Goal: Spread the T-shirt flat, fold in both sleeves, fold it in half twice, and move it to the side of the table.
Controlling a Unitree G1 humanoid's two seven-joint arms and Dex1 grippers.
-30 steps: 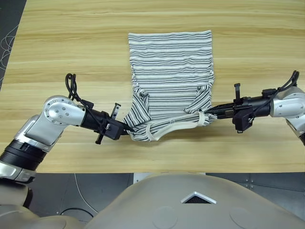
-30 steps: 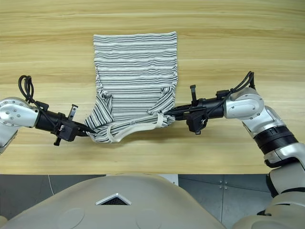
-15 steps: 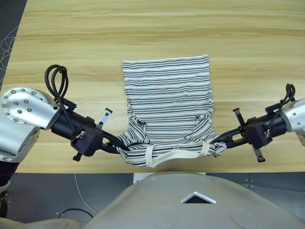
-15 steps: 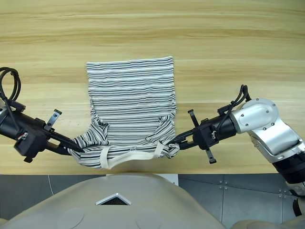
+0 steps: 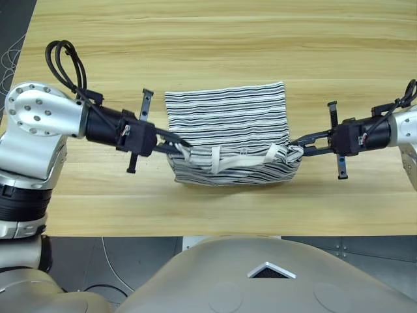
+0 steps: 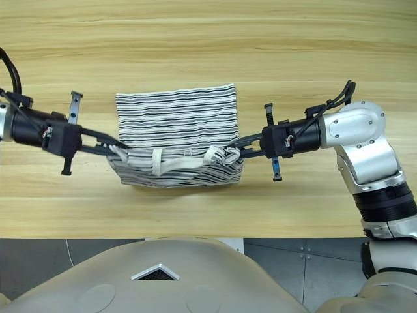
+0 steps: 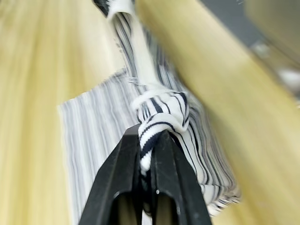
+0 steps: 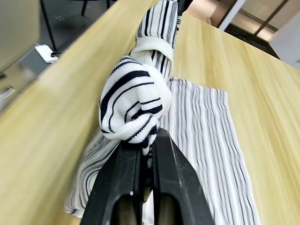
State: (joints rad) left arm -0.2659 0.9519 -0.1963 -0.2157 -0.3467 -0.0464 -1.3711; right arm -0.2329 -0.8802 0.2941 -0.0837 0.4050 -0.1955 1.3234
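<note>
The black-and-white striped T-shirt [image 5: 228, 117] lies on the wooden table [image 5: 195, 45], its near end with the white collar band [image 5: 242, 155] lifted and carried over the rest. My left gripper [image 5: 184, 145] is shut on the shirt's left near corner, a bunch of striped cloth [image 7: 159, 115] between its fingers. My right gripper [image 5: 294, 145] is shut on the right near corner, pinching a wad of cloth [image 8: 133, 110]. The raised edge hangs stretched between the two grippers, sagging slightly above the flat far half.
The table's near edge [image 5: 208, 235] runs just in front of the shirt. Bare wood stretches on both sides and behind the shirt. A dark floor strip [image 5: 16, 39] shows past the table's left edge.
Both grippers have lifted the shirt's near edge and carried it away from the table's front edge, over the body of the shirt, folding it roughly in half. The arms rose and swung forward.
</note>
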